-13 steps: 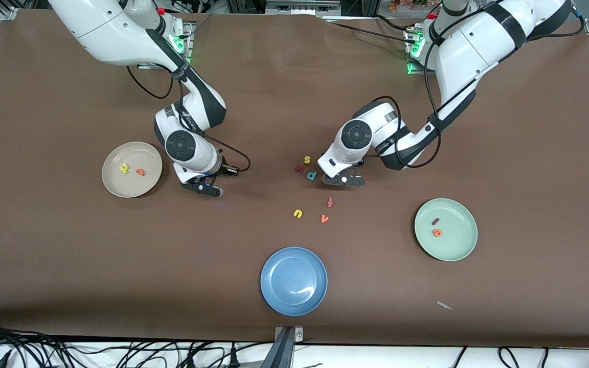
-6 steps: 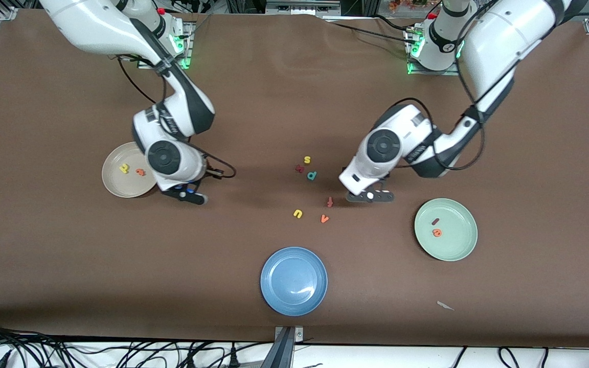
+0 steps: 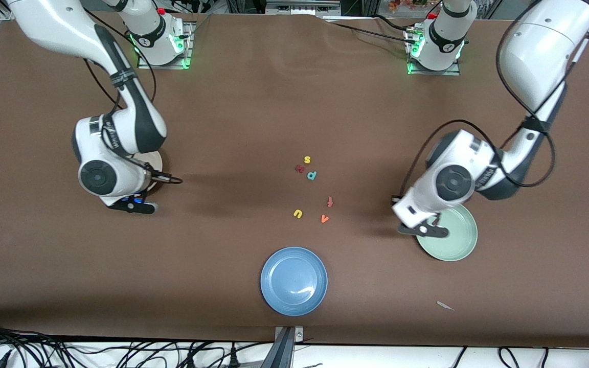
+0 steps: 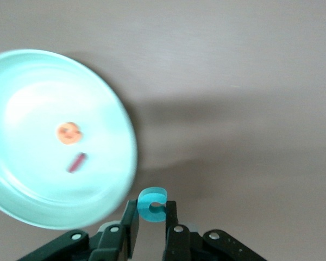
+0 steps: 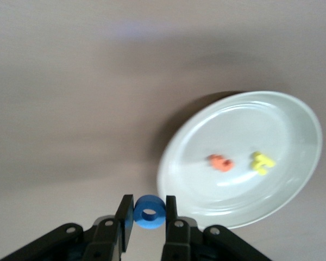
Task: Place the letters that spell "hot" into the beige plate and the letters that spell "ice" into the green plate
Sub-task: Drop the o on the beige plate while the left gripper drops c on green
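Observation:
My left gripper hangs just off the rim of the green plate, shut on the teal c. On the green plate lie the orange e and the dark red i. My right gripper is shut on the blue o, just off the rim of the beige plate. The orange t and the yellow h lie on that plate. In the front view the right arm covers most of the beige plate.
A blue plate sits near the table's front edge. Loose letters lie mid-table: yellow s, a dark red letter, teal p, red-orange f, yellow u, orange v.
Both arms have swung away from the middle of the table, each with its letter: the right to the beige plate's edge, the left to the green plate's edge.

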You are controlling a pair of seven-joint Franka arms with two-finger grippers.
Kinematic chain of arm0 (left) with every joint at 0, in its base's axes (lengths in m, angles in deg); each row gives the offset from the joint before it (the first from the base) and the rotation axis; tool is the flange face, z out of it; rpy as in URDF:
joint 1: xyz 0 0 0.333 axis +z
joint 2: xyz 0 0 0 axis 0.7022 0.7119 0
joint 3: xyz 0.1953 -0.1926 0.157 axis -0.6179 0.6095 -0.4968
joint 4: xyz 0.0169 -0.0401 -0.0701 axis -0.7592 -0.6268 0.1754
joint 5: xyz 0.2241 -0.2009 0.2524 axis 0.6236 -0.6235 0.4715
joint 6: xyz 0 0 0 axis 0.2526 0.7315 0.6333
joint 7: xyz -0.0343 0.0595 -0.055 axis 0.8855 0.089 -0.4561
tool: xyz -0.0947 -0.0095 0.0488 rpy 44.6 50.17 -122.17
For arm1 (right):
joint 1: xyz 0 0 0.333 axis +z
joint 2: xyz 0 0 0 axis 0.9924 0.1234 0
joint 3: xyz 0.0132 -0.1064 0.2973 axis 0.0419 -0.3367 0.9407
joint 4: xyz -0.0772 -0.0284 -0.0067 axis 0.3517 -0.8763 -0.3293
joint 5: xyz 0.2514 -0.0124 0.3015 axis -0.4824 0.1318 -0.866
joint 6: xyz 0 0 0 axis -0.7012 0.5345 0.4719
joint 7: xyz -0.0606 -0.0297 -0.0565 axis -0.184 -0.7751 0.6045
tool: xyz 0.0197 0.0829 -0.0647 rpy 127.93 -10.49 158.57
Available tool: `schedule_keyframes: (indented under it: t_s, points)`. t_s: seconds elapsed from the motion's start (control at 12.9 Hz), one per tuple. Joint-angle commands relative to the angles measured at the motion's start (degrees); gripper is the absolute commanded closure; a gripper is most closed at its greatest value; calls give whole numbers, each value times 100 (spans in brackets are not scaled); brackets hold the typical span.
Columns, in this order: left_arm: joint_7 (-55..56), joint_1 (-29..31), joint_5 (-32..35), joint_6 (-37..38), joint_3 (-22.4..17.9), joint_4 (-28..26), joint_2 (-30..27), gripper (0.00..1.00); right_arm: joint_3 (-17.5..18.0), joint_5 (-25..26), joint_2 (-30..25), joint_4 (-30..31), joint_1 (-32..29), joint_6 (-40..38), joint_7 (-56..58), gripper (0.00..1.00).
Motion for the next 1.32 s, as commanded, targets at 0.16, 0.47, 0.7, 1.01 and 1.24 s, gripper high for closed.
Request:
schedule_keyframes:
  t_s: [0.16,0.47,0.7,1.01,1.24]
  points:
    - [-1703,187,-167,46,-729,516,264,100,-283,-140,-15,689,18,445,712,82]
    - [-1864,355,-194,-218,-729,640,573,51,-283,-140,-24,778,-43,676,896,23]
    - [-1838,346,-474,-200,-685,658,468,0,-300,-166,-540,656,-43,570,800,2]
    - [-1794,294,-484,211,-379,666,-102,0,-458,-166,-1402,157,-43,72,747,1]
    - [-1793,267,-492,974,-62,902,-612,0,-529,-157,-1439,-950,-34,-956,729,1]
